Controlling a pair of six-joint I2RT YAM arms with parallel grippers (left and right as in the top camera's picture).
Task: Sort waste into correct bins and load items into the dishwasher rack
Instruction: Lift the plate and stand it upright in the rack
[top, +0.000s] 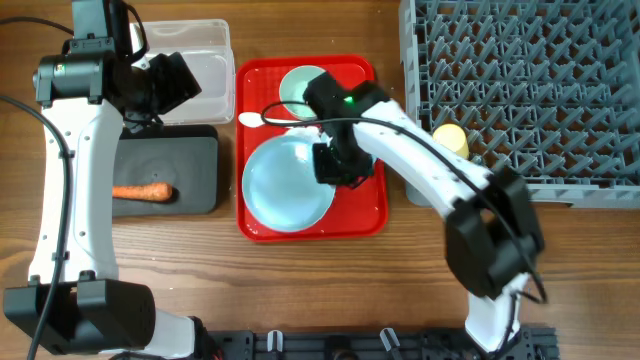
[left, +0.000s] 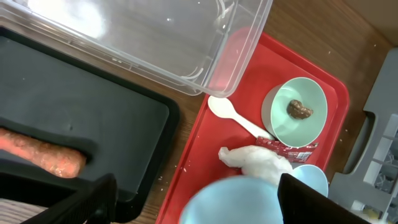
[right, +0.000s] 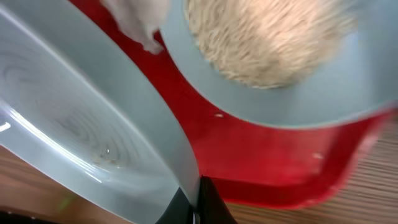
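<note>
Right claw (right: 194, 204) clamped on plate (top: 285, 185) rim, left claw (left: 199, 202) apart. I'd lift slow, level, toward rack (top: 520, 90).

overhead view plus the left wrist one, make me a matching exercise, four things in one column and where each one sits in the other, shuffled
Things:
1. carrot
2. brown lump
3. yellow cup
4. white spoon

Places:
A. in the mint-green bowl
B. lying on the red tray
C. lying in the black tray
D. in the grey rack

Pairs: 1-C, 2-A, 3-D, 4-B
</note>
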